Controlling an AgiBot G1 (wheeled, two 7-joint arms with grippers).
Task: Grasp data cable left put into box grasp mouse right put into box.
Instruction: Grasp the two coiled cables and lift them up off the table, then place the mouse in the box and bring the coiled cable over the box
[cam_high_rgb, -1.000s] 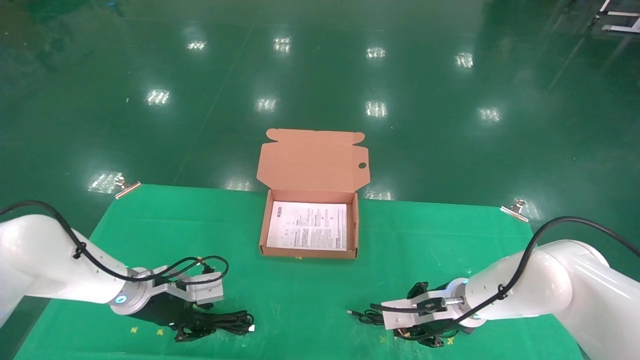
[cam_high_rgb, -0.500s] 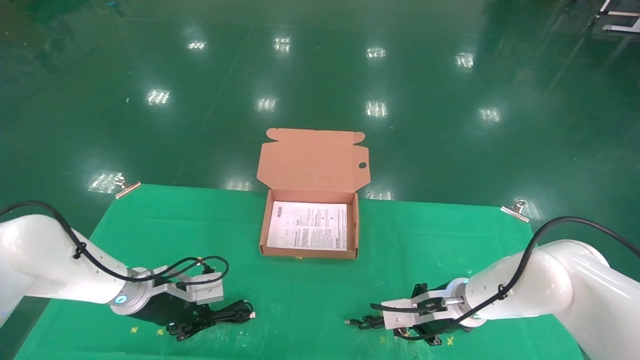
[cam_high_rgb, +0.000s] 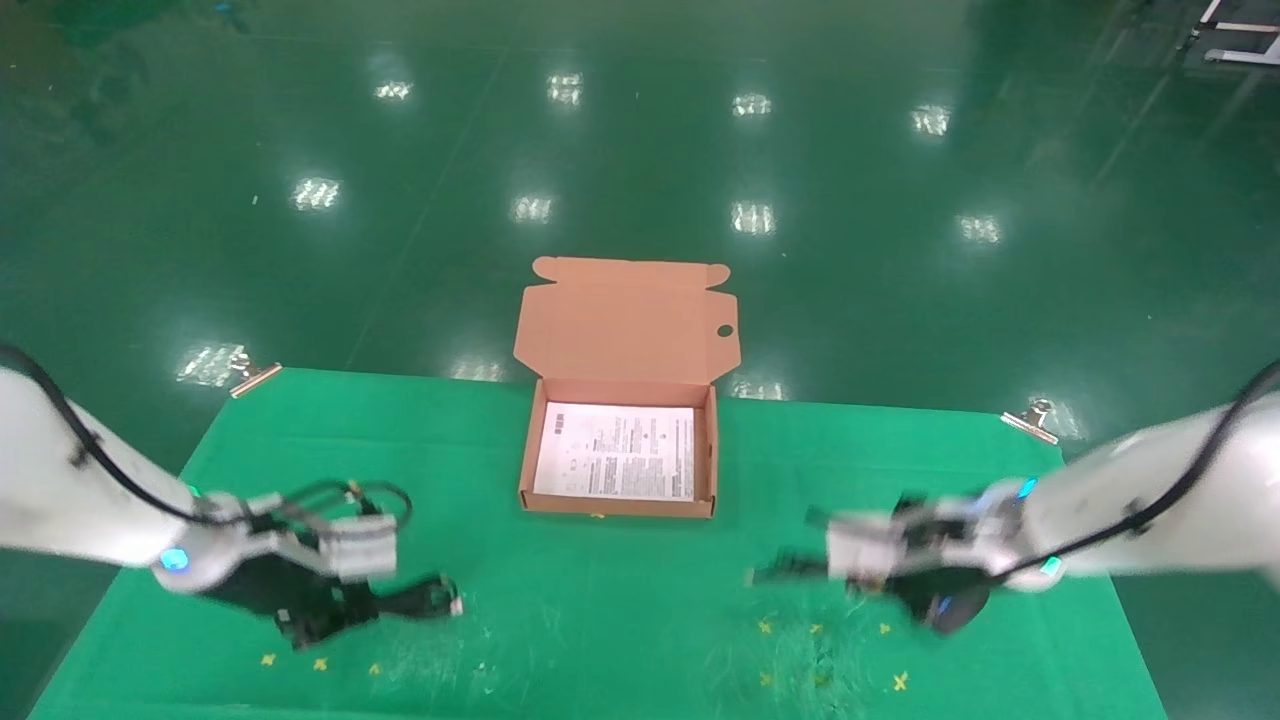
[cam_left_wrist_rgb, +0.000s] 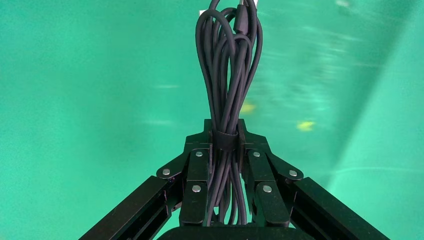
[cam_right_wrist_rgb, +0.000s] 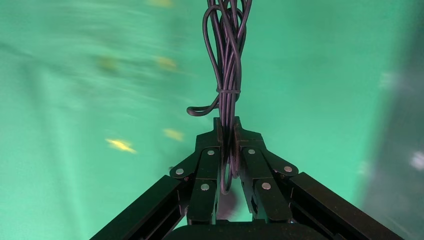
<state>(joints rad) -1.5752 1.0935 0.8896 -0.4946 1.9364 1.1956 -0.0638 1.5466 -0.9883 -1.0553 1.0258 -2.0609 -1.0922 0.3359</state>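
Note:
The data cable (cam_left_wrist_rgb: 227, 75), a strapped bundle of black loops, is pinched at its strap by my left gripper (cam_left_wrist_rgb: 225, 135), which is shut on it. In the head view that gripper (cam_high_rgb: 385, 605) hangs over the near left of the cloth, the cable (cam_high_rgb: 430, 600) sticking out to the right. My right gripper (cam_right_wrist_rgb: 227, 125) is shut on the mouse's thin tied cord (cam_right_wrist_rgb: 227, 65). It (cam_high_rgb: 800, 572) hovers over the near right, and the cord end (cam_high_rgb: 762, 576) points left. A blurred dark shape (cam_high_rgb: 945, 605) under the wrist may be the mouse body. The box (cam_high_rgb: 525, 470) lies open between them, farther back.
The box's lid (cam_high_rgb: 625, 320) stands up at the back, and a white printed sheet (cam_high_rgb: 617, 452) lines its floor. Green cloth (cam_high_rgb: 620, 620) covers the table, held by metal clips at the far left corner (cam_high_rgb: 255, 378) and the far right corner (cam_high_rgb: 1030, 420). Small yellow marks dot the near cloth.
Both arms have risen from the near cloth. The left carried the cable bundle up and leftward, and the right lifted the mouse cord up and to the right. The box has not moved.

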